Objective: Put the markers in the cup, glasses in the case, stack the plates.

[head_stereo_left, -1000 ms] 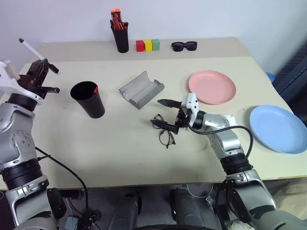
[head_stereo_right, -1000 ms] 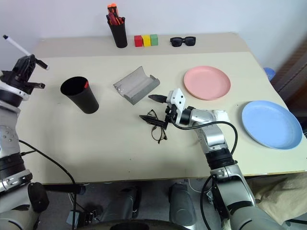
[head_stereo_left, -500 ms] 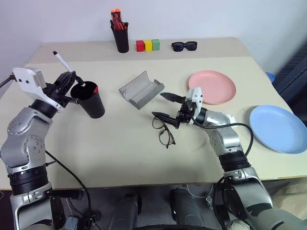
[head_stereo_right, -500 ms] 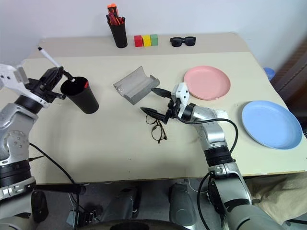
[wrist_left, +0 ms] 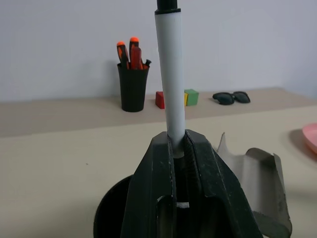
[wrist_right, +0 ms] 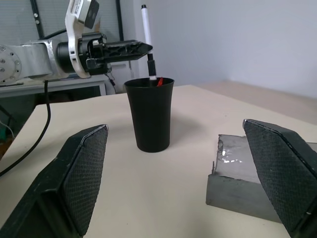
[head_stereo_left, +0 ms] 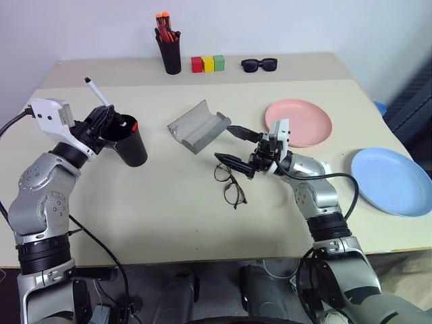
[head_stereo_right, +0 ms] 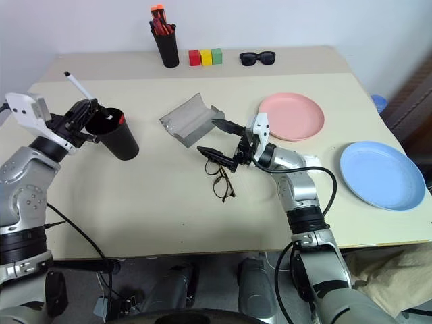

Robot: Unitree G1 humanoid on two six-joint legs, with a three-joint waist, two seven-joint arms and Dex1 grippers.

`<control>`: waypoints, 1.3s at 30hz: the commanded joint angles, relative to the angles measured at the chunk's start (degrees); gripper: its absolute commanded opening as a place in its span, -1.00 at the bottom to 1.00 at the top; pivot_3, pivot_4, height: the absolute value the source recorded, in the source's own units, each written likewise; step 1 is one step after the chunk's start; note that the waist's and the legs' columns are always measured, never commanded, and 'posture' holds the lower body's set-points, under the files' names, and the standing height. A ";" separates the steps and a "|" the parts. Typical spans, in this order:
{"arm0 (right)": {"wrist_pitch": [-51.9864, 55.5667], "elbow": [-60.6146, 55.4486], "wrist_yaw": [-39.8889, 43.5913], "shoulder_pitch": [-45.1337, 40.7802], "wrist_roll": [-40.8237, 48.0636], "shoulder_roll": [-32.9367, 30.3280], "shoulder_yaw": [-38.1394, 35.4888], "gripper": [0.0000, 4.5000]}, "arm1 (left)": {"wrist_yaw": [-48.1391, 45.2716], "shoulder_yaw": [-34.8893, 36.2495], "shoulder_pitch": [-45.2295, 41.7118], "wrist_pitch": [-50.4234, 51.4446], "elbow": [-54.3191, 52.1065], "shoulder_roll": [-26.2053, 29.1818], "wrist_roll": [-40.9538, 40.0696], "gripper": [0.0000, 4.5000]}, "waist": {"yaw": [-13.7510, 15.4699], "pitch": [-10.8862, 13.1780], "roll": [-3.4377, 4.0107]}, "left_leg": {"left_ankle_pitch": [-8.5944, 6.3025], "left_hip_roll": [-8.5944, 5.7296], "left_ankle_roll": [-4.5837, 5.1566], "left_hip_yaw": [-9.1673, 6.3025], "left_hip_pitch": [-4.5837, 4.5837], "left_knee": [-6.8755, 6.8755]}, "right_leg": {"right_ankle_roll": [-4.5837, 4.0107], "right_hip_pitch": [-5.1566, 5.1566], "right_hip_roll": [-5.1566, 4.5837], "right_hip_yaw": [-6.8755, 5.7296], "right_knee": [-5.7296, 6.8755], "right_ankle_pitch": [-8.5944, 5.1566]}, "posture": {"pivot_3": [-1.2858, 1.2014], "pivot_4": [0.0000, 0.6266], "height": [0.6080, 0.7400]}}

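A beige desk [head_stereo_left: 169, 209] stands against a plain white wall, its top in two sections with a seam running across the far part. Along the far edge stand a black pen holder [head_stereo_left: 169, 50] with orange-red pens, three small blocks [head_stereo_left: 207, 63] in red, yellow and green, and black sunglasses [head_stereo_left: 259, 65].

The black cup [head_stereo_left: 128, 140] sits at the left with a red-tipped marker [head_stereo_left: 133, 125] inside at its rim. The left hand [head_stereo_left: 104, 121], at the cup's rim, is clamped on the white marker [head_stereo_left: 98, 93], whose lower end is over the cup's mouth. The grey case [head_stereo_left: 198, 126] lies open mid-desk. The glasses [head_stereo_left: 229, 183] lie folded on the desk just below the right hand [head_stereo_left: 237, 145], whose fingers are spread wide and hold nothing. The pink plate [head_stereo_left: 298, 123] and the blue plate [head_stereo_left: 391, 181] lie apart on the right.

The left wrist view shows the fingers pinching the white barrel; the right wrist view shows the marker standing upright above the cup.
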 commanded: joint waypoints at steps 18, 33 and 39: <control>-1.10 -2.98 -0.17 -0.28 0.43 0.34 -0.68 0.98 | -0.25 0.56 2.18 -1.97 -1.13 0.65 1.31 -0.28 | 0.06 0.00 0.00 | 0.00 0.00 0.00 0.00 0.00 -0.01 | 0.00 0.00 0.00 0.01 -0.03 0.00 | 0.03 -0.52 1.00; 0.20 -5.61 -9.08 1.57 -6.07 -2.34 -0.37 0.98 | 1.57 2.21 -2.70 1.23 -4.54 -0.81 -6.67 0.99 | 0.50 0.01 -0.01 | 0.00 0.00 0.00 -0.02 -0.04 0.00 | 0.00 0.01 -0.01 0.00 -0.08 0.00 | 0.03 -0.52 1.00; 7.17 -14.72 -14.13 5.71 -6.93 -6.56 -1.32 0.98 | 0.73 -2.11 -10.26 6.75 -3.64 -0.08 -9.95 0.99 | 0.45 0.02 -0.01 | 0.00 -0.02 0.00 0.01 -0.05 -0.01 | 0.01 0.01 -0.02 0.01 -0.11 -0.01 | 0.03 -0.52 1.00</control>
